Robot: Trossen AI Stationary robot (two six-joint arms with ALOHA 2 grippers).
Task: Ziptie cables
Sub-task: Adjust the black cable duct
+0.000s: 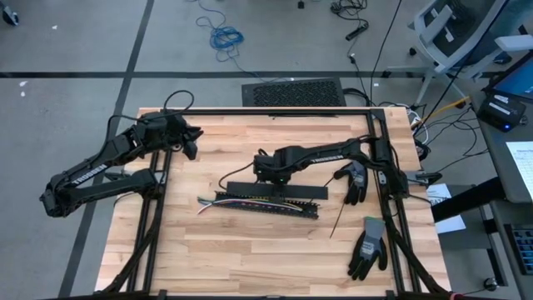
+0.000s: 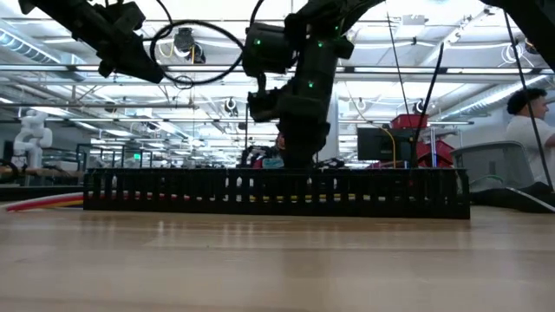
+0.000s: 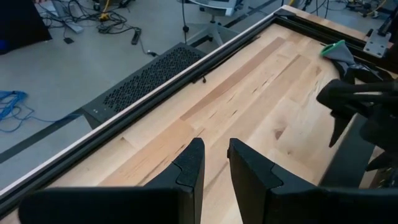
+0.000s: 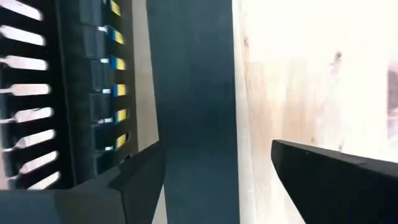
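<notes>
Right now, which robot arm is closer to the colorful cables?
The right one. Its claw hangs open just above the flat black strip beside the black slotted cable duct that holds the cables. The left claw is raised near the table's far left corner, away from them.

From above I see the tabletop (image 1: 250, 242) evenly lit, shadows soft and short. At table height I look into rows of ceiling lights (image 2: 486, 87) that glare and leave the arms and the slotted black duct (image 2: 277, 192) as dark silhouettes; the near wood is out of focus. On the right wrist camera the bare wood (image 4: 317, 74) is blown out to near white, and the right hand (image 4: 217, 180) and duct are blurred. The left wrist picture is clear.
</notes>
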